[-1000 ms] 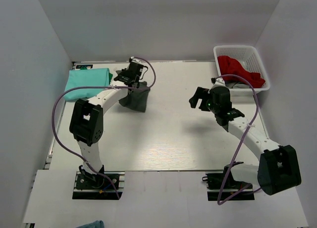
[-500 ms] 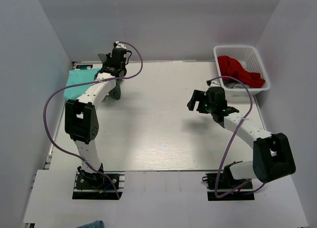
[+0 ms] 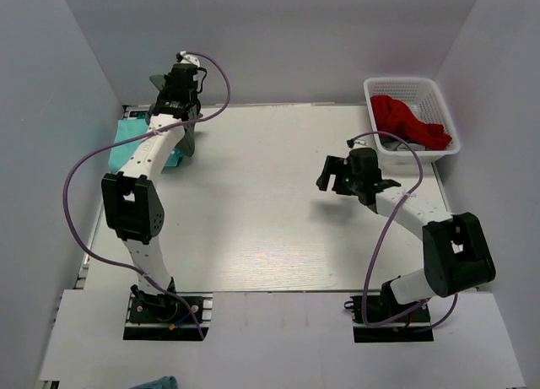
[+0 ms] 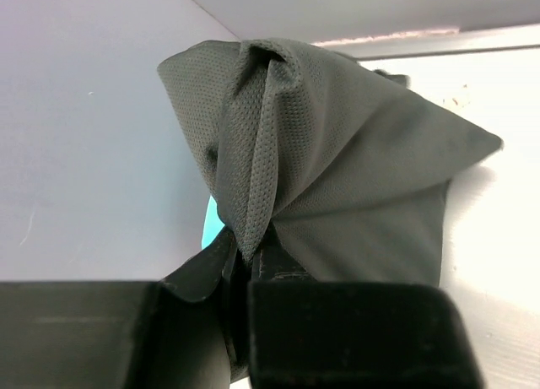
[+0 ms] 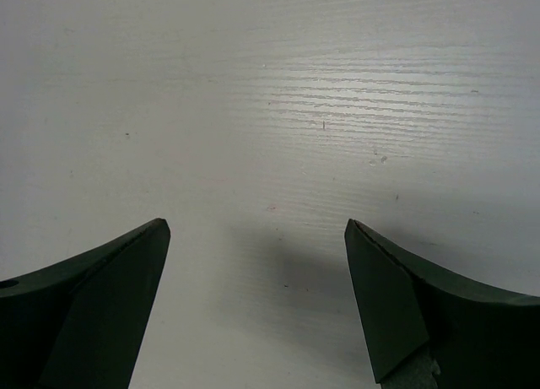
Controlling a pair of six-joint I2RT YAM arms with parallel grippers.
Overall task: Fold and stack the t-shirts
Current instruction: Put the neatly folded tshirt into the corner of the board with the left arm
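My left gripper [image 3: 173, 94] is shut on a bunched fold of the dark charcoal t-shirt [image 3: 187, 138], which hangs from it at the table's back-left corner. In the left wrist view the grey shirt [image 4: 337, 153] drapes over the pinched jaws of that gripper [image 4: 249, 254]. The folded mint-turquoise t-shirt [image 3: 125, 138] lies flat beneath and beside it, partly hidden by the arm; a broad part of the mint shirt [image 4: 211, 224] shows left of the arm. My right gripper [image 3: 331, 174] hovers open over bare table right of centre, and in its own view the right gripper [image 5: 257, 237] has nothing between its fingers.
A white basket [image 3: 403, 83] stands at the back right with a red cloth [image 3: 405, 119] in it. Grey walls close in the left side and the back. A bit of teal cloth [image 3: 156, 382] shows at the near edge below the table.
My left arm has swung left and toward the back wall, carrying the grey shirt from beside the mint shirt to over it. The right gripper has shifted slightly and stays open.
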